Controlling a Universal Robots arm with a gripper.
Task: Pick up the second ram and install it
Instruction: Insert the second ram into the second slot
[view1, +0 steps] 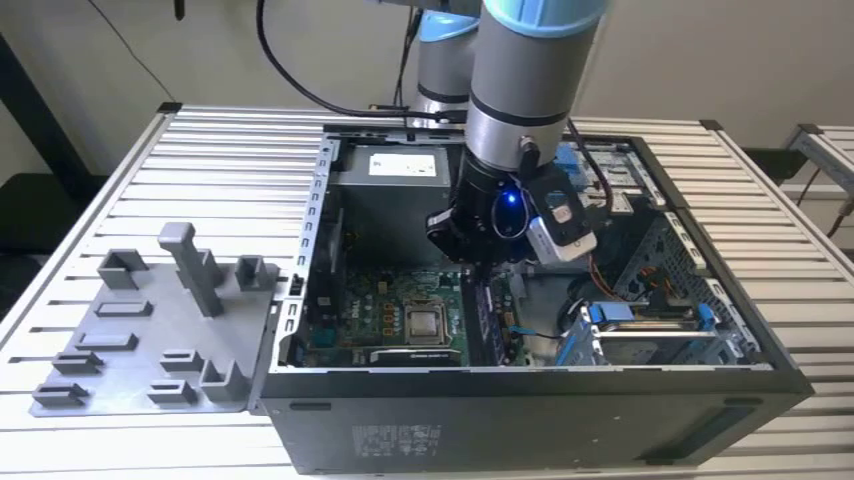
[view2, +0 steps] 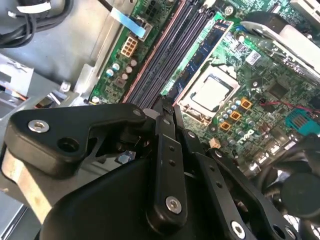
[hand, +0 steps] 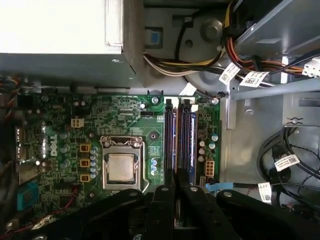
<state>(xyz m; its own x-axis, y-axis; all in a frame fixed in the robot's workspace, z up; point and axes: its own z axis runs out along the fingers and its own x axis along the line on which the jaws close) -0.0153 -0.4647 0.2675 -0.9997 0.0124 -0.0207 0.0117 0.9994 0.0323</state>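
jaws (hand: 175, 187) together over slots | second ram (hand: 186, 135): dark board, seated

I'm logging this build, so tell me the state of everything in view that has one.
Case: lying on its side, panel off, inside exposed.
Processor: in its socket, bare, no cooler on it.
Ram stick: standing in the slot next to the processor.
End effector: down inside the case, right over the memory slots.
Grey fixture: flat on the table beside the case, posts upright.
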